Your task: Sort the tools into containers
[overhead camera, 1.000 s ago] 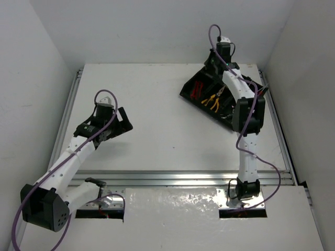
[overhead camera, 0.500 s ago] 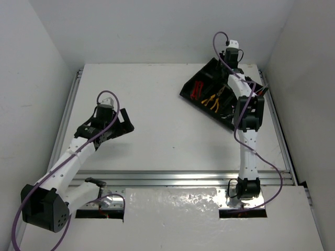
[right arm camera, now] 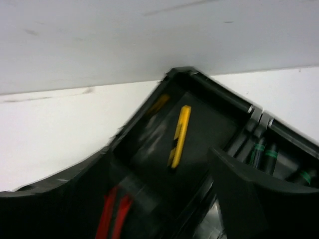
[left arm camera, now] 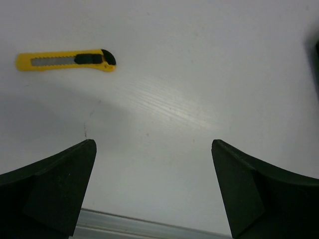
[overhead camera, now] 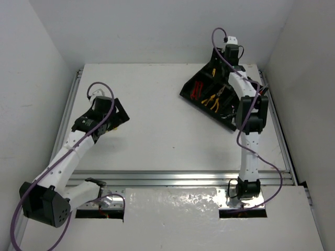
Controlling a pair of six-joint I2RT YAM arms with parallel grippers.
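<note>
- Most of the sorting looks done. The large black plastic divided tray (overhead camera: 204, 76) sits at 1 o'clock on the white table (left arm camera: 199, 74) and already holds tools.
- Left to do, as I judge it: one yellow snap-blade utility knife (left arm camera: 65, 60) lies loose on the table, at 10 o'clock in the left wrist view. I can find only a sliver of it from the top camera.
- Left gripper (left arm camera: 154, 184): jaws spread wide and empty, hovering over bare table, near that knife.
- Right gripper (right arm camera: 159, 169): over the tray's far corner, fingers parted with nothing between them. A second slim yellow tool with a black mark (right arm camera: 179, 134), seemingly a matching knife, lies free on the compartment floor below. The view is blurred.
- My count:
  - yellow knives, two: one sorted, one not
  - yellow-handled pliers (overhead camera: 212, 99), one
  - red-handled tool (right arm camera: 115, 214), one
  - green-banded dark screwdrivers (right arm camera: 262, 152), at least two at 3 o'clock in the right wrist view
  - tray, one
</note>
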